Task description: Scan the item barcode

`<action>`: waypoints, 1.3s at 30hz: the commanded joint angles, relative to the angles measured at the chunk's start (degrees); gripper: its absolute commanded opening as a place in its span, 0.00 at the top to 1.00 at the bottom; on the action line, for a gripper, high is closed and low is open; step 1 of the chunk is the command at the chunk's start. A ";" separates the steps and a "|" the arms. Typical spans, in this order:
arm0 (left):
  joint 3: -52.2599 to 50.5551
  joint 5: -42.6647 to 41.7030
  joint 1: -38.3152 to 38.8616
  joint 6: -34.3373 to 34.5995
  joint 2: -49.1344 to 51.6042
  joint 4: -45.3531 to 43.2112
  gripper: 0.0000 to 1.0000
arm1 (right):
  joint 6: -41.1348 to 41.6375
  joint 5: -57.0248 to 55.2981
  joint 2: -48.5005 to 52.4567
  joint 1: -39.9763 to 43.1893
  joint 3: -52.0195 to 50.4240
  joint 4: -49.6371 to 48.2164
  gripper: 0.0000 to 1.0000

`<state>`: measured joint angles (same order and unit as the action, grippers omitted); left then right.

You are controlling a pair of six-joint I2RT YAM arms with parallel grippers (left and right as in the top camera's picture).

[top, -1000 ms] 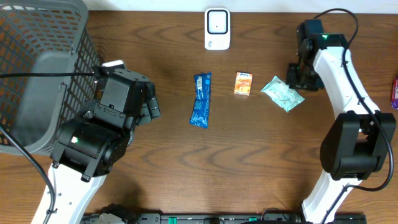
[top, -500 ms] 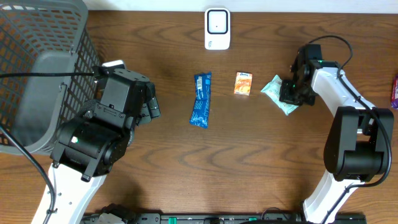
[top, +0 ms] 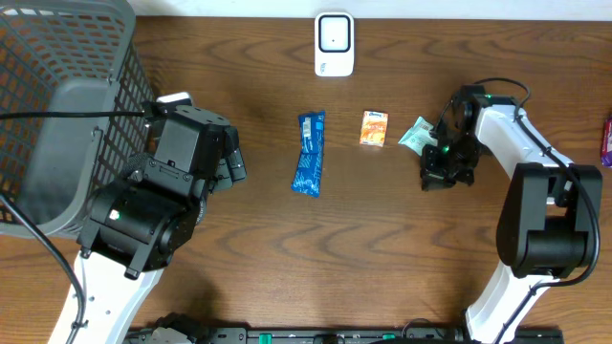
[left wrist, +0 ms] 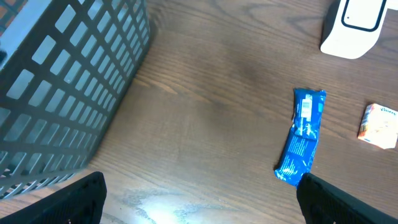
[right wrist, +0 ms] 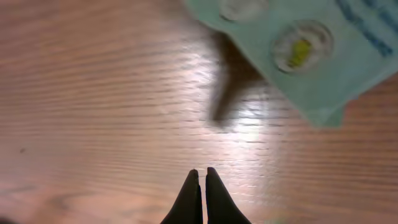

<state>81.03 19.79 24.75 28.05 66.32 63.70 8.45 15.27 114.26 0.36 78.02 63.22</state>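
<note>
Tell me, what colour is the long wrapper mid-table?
Blue. The wrapper shows clearest in the left wrist view.

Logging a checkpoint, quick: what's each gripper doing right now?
Left gripper: open, holding nothing.
Right gripper: shut, empty; the green packet lies on the table beyond its tips.

Right fingers (right wrist: 189, 202) dropped beside the green packet (right wrist: 298, 62) and closed empty.

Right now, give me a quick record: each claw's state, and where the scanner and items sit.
left claw: open, empty, beside basket
right claw: shut, empty, packet just ahead
scanner: far side, centre
bar: mid-table
box: between bar and packet
</note>
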 commanded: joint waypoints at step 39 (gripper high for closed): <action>0.31 0.59 -0.35 -0.59 0.00 0.13 0.02 | -19.26 13.84 6.40 10.43 2.08 -25.03 0.35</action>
<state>81.03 19.79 24.75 28.05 66.32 63.70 -8.08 24.58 117.23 11.18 80.49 36.62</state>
